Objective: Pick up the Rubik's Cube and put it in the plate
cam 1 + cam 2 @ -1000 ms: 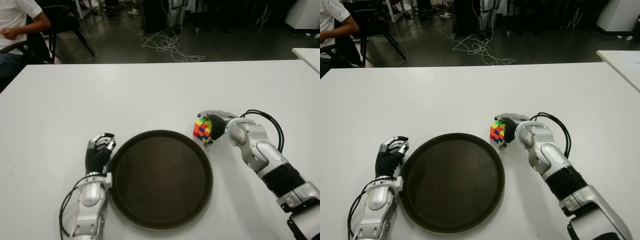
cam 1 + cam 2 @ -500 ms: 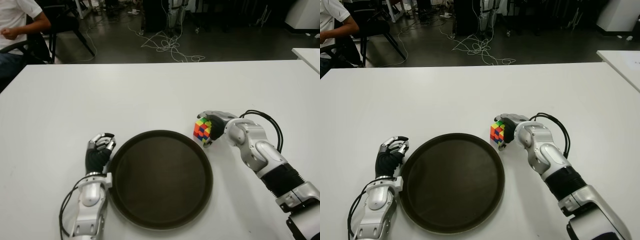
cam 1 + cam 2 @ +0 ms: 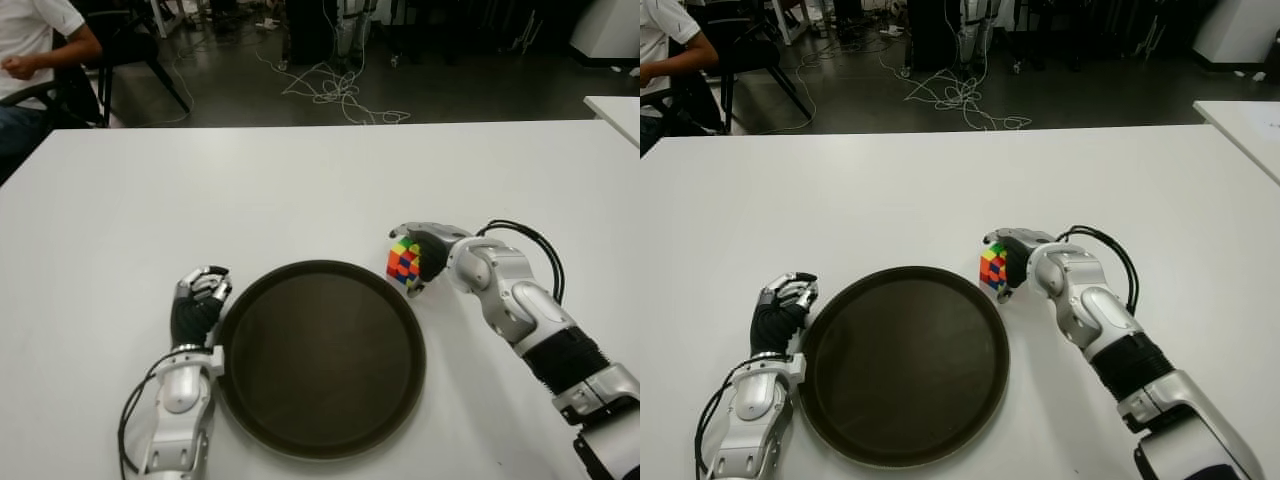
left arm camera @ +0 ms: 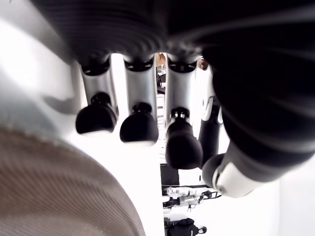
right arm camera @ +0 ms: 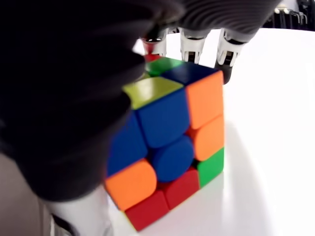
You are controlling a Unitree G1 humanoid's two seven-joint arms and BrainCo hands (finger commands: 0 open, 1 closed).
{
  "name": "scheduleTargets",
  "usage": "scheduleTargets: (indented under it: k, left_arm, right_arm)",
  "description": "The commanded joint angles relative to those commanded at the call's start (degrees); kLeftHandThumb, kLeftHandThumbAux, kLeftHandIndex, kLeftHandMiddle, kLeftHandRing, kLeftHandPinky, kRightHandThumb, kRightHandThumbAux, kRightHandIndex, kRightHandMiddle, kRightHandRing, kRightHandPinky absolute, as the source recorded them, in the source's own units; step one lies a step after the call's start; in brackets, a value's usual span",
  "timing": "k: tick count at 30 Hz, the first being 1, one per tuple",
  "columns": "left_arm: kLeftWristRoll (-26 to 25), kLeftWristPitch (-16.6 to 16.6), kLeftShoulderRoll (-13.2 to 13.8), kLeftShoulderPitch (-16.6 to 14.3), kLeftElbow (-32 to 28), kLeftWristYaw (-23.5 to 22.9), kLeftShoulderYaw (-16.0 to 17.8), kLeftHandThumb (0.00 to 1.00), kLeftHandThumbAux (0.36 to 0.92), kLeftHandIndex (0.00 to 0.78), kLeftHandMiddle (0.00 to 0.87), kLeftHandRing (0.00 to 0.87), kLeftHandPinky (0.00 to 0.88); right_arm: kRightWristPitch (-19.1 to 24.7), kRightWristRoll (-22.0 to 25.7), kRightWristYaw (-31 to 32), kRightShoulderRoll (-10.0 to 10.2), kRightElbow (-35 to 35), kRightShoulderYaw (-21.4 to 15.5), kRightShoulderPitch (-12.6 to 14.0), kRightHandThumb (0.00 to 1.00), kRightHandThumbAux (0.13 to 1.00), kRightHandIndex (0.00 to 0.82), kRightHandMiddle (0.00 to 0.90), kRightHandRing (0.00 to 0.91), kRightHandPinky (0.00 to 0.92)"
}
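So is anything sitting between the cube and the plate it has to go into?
Nothing visible. The right hand is open at the Rubik's Cube just outside the plate, off its far right rim, and only bare table lies between them. The plate holds nothing.

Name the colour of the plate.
Dark brown plate; clearest in the left eye view.

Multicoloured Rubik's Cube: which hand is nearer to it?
Right. The right hand is open at the multicoloured Rubik's Cube just past the dark round plate's far right rim. The left hand, fingers curled, shows beside the plate's left rim.
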Motion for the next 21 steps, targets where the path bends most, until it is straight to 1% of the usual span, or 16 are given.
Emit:
scheduleTargets:
  k: [2, 5, 7, 9, 10, 11, 12, 14, 16, 19, 20, 21]
  left_arm:
    - [-0.17, -0.15, -0.04, -0.02, 0.03, -0.03, 0.04, 0.708, 0.706, 0.443, 0.811, 0.830, 0.813]
    - [-0.49, -0.45, -0.14, 0.03, -0.05, -0.06, 0.08, 0.707, 0.706, 0.443, 0.812, 0.831, 0.813]
    - [-0.67, -0.55, -0.24, 0.04, -0.11, -0.01, 0.13, 0.708, 0.706, 0.443, 0.815, 0.833, 0.817]
    - [-0.69, -0.42, -0.33, 0.06, -0.28, 0.17, 0.12, 0.708, 0.706, 0.443, 0.816, 0.833, 0.818]
    - [-0.69, -0.31, -0.34, 0.13, -0.46, 0.23, 0.12, 0.708, 0.706, 0.443, 0.816, 0.833, 0.819]
    - [-0.57, -0.14, -0.34, 0.20, -0.66, 0.38, 0.10, 0.708, 0.706, 0.443, 0.816, 0.833, 0.819]
    - [-0.48, -0.02, -0.35, 0.25, -0.80, 0.47, 0.08, 0.708, 0.706, 0.444, 0.816, 0.833, 0.819]
    - [-0.07, 0.39, -0.37, 0.34, -1.10, 0.91, 0.03, 0.708, 0.705, 0.444, 0.815, 0.834, 0.821]
    - [0.13, 0.68, -0.46, 0.39, -1.37, 1.30, 0.03, 0.708, 0.705, 0.444, 0.814, 0.834, 0.827]
    - [0.23, 0.79, -0.55, 0.44, -1.54, 1.59, 0.03, 0.709, 0.705, 0.444, 0.813, 0.835, 0.832]
    - [0.28, 0.81, -0.60, 0.45, -1.59, 1.74, 0.02, 0.709, 0.705, 0.444, 0.812, 0.835, 0.832]
    - [0.29, 0.84, -0.63, 0.46, -1.62, 1.83, 0.01, 0.709, 0.705, 0.444, 0.812, 0.835, 0.833]
  right_arm:
    - [0.14, -0.32, -0.40, 0.13, 0.25, 0.14, 0.02, 0.000, 0.846, 0.109, 0.108, 0.134, 0.123]
    - [0.56, -1.10, -1.34, 0.58, 1.08, 0.58, -0.30, 0.000, 0.847, 0.130, 0.134, 0.158, 0.141]
    - [0.70, -1.49, -2.35, 0.74, 1.26, 0.68, -0.27, 0.000, 0.856, 0.161, 0.167, 0.190, 0.181]
    - [0.50, -1.49, -3.63, 0.81, 1.28, 0.49, 0.01, 0.000, 0.877, 0.198, 0.211, 0.238, 0.257]
    - [0.44, -1.48, -4.16, 0.87, 1.21, 0.40, 0.16, 0.000, 0.898, 0.242, 0.265, 0.298, 0.330]
    - [0.34, -1.39, -4.93, 0.96, 1.08, 0.18, 0.40, 0.000, 0.905, 0.258, 0.284, 0.319, 0.356]
    - [0.28, -1.31, -5.49, 1.01, 1.00, 0.05, 0.55, 0.000, 0.926, 0.307, 0.351, 0.393, 0.430]
    - [0.15, -1.10, -7.56, 1.21, 0.60, -0.47, 1.14, 0.003, 0.948, 0.365, 0.442, 0.486, 0.512]
    - [0.27, -1.00, -8.87, 1.33, 0.03, -0.76, 1.57, 0.067, 0.954, 0.437, 0.567, 0.603, 0.594]
    - [0.39, -0.87, -9.98, 1.55, -0.13, -0.91, 1.78, 0.111, 0.954, 0.476, 0.634, 0.664, 0.633]
    - [0.41, -0.83, -10.50, 1.69, -0.13, -1.04, 1.86, 0.226, 0.911, 0.466, 0.643, 0.671, 0.642]
    - [0.34, -0.75, -11.14, 1.85, -0.13, -1.21, 1.97, 0.393, 0.848, 0.452, 0.656, 0.682, 0.656]
